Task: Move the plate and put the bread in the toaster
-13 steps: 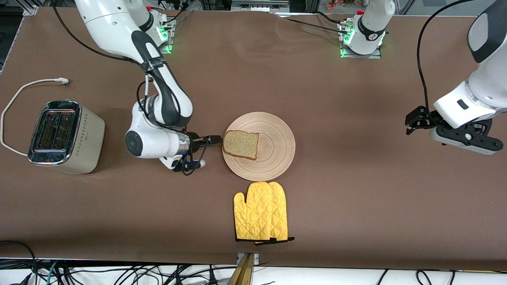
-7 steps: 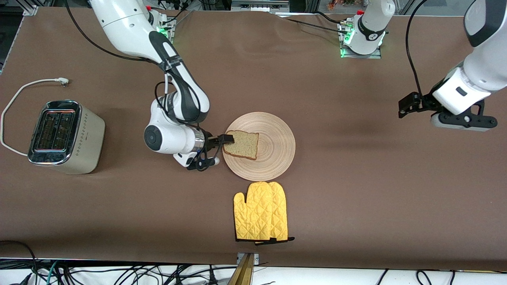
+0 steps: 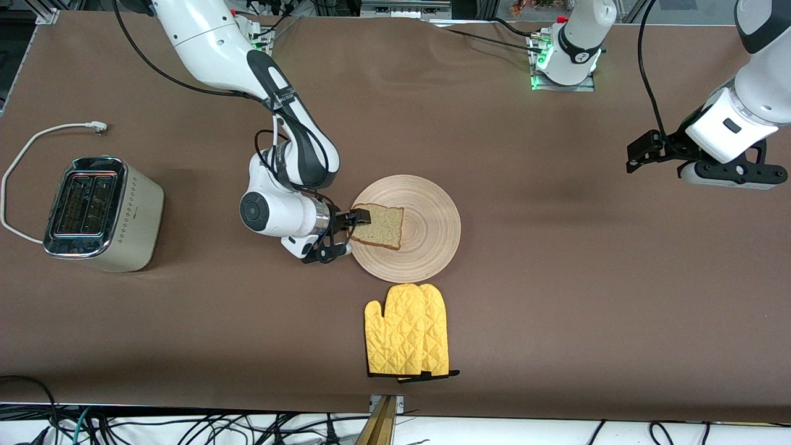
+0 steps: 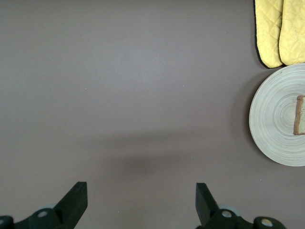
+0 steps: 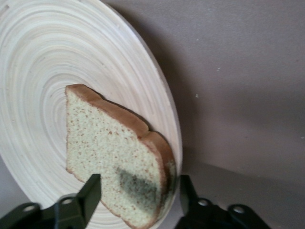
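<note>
1. Plate (image 3: 426, 241): pale wood, matt, fine concentric ring grain.
2. Bread (image 3: 384, 225): porous speckled crumb, brown crust, dry and rough.
3. Toaster (image 3: 102, 213): smooth cream-beige casing with a satin look; glossy mirror-like chrome top.
4. Mitt (image 3: 406, 330): yellow quilted cloth, dark edging.
5. Surface (image 3: 556, 296): brown matt covering, slightly rippled.
6. Arms: glossy white shells.

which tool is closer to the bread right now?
Right. The right tool is at the bread on the plate, one finger on each side of the slice's edge. The left tool hangs open over bare table toward the left arm's end.
</note>
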Controlling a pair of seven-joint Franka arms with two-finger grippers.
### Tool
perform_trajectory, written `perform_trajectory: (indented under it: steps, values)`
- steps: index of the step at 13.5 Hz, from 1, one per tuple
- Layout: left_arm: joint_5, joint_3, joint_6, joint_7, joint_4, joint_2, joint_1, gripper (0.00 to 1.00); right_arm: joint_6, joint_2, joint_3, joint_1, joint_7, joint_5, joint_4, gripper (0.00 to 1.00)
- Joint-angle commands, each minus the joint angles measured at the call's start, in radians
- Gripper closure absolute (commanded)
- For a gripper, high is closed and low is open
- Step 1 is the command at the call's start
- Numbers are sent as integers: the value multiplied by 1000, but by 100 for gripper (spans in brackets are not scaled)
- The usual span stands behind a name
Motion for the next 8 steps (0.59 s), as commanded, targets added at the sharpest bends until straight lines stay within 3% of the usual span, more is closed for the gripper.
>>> perform_trajectory:
  steps: [1, 8]
  values:
    - [5, 9, -22, -6, 24, 7, -1, 0, 20, 15, -5, 7, 7, -67, 15, 36]
    - [10, 3, -42, -14, 26, 4, -7, 0, 10, 1, -11, 6, 4, -98, 18, 35]
